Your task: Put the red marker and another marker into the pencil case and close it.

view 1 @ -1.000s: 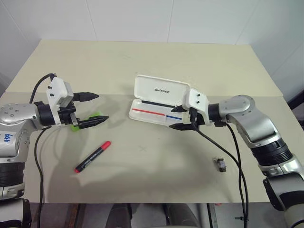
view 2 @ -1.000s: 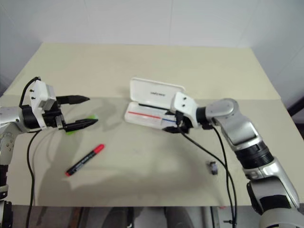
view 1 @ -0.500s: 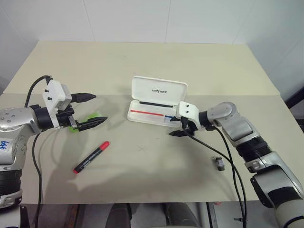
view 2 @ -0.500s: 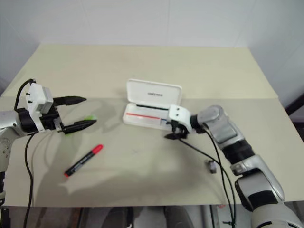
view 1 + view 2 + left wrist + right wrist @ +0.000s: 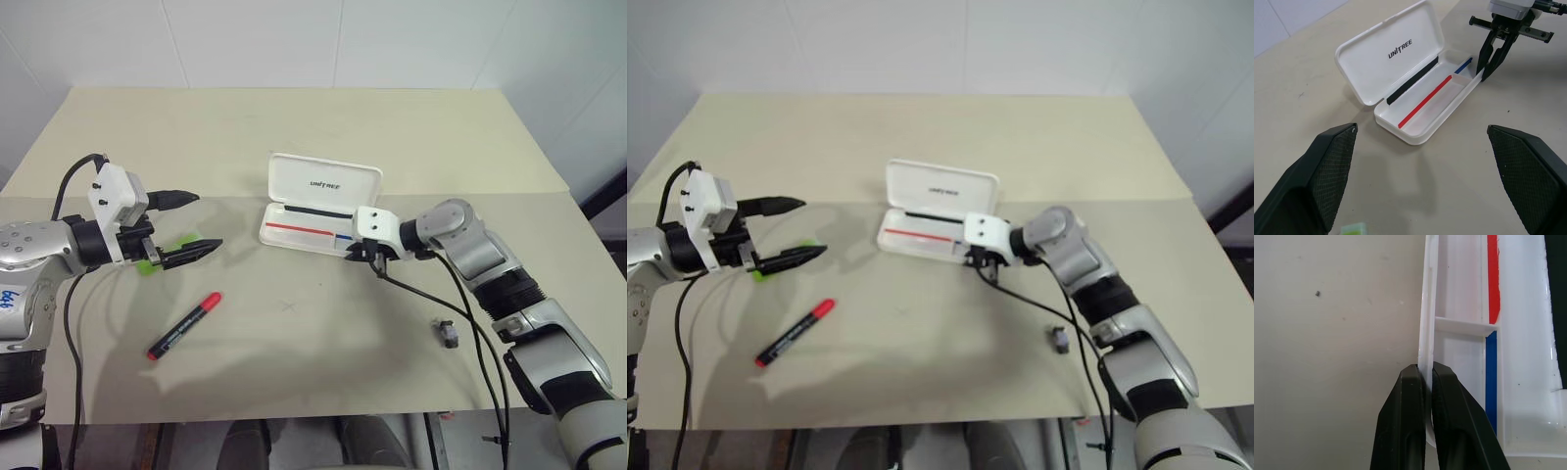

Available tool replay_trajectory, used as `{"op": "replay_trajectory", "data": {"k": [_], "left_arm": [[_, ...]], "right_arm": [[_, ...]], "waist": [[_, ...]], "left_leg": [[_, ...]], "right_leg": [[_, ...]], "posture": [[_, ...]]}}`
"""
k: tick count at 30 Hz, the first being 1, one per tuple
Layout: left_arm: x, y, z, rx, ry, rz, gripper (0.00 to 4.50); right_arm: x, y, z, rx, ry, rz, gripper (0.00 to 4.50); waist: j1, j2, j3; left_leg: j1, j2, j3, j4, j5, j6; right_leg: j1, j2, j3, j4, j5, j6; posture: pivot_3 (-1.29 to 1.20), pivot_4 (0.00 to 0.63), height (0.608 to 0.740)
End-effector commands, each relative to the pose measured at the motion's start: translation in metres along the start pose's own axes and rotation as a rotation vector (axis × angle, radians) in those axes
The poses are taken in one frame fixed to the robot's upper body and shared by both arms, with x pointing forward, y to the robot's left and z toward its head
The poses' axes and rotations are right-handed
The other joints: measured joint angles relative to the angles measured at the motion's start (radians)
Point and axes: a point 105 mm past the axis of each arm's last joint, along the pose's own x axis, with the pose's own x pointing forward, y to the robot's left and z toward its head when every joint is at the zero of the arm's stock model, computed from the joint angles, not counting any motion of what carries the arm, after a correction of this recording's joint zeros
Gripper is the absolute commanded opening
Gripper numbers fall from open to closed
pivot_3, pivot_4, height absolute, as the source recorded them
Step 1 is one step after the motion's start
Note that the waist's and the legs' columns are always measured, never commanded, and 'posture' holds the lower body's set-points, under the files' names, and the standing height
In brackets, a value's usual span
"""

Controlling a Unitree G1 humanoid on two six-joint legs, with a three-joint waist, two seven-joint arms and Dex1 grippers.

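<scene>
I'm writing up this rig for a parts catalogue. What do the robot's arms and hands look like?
Both arms are silver-grey metal with black joint bands, and a loose black cable runs along each. Each wrist carries a white boxy block. The left hand and right hand each have two tapered black fingers with textured pads. The left arm bears blue handwritten digits.

A table (image 5: pixel 294 127) carries everything. Near its middle lies the pencil case (image 5: pixel 313 227), lid raised at the far side, tray empty. The right gripper (image 5: pixel 364 257) pinches the tray's near wall at its right end. To the left, well apart from the case, the left gripper (image 5: pixel 196 221) hovers with fingers spread; another marker (image 5: pixel 168 249) lies just beneath it. The red marker (image 5: pixel 185 325) lies nearer the front edge, slanted. A small object (image 5: pixel 450 334) sits front right.
</scene>
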Motion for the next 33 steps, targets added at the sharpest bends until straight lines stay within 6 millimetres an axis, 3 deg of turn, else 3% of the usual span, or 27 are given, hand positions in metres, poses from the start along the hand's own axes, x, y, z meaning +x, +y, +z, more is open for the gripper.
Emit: {"op": "replay_trajectory", "data": {"k": [1,5,10,15,33], "left_arm": [[-0.002,-0.004,0.010,0.030,-0.023,-0.039,4.50],[-0.007,-0.011,0.004,0.027,0.012,-0.091,4.50],[-0.017,-0.035,-0.006,-0.007,0.071,-0.208,4.50],[-0.017,-0.033,-0.005,-0.014,0.059,-0.182,4.50],[-0.008,-0.034,0.002,-0.014,0.034,-0.179,4.50]], "right_arm": [[-0.018,-0.001,0.024,-0.076,-0.087,-0.012,0.23],[-0.031,0.021,0.033,-0.173,-0.142,0.053,0.23],[-0.043,0.052,0.022,-0.264,-0.126,0.150,0.23],[-0.046,0.072,0.012,-0.323,-0.123,0.197,0.23],[-0.020,0.078,0.004,-0.254,-0.090,0.138,0.23]], "waist": [[0.000,0.000,0.000],[0.004,0.000,0.000],[0.004,0.000,0.000],[0.003,0.000,0.000],[0.005,0.000,0.000]], "left_leg": [[0.000,0.000,0.000,0.000,0.000,0.000],[0.000,0.000,0.000,-0.001,0.000,0.000],[-0.001,0.000,0.000,-0.002,-0.002,0.000],[0.000,0.001,0.000,-0.001,-0.002,-0.001],[0.000,0.001,0.000,0.000,-0.002,-0.001]], "right_leg": [[0.000,0.000,0.000,0.000,0.000,0.000],[0.000,0.000,-0.001,-0.002,0.000,0.000],[0.000,0.000,-0.001,-0.004,-0.001,-0.001],[0.000,0.000,-0.001,-0.002,-0.002,-0.001],[0.000,0.000,-0.001,-0.001,-0.002,-0.002]], "posture": [[0.00,0.150,0.740],[0.00,0.150,0.740],[0.00,0.150,0.740],[0.00,0.150,0.740],[0.00,0.150,0.740]]}}
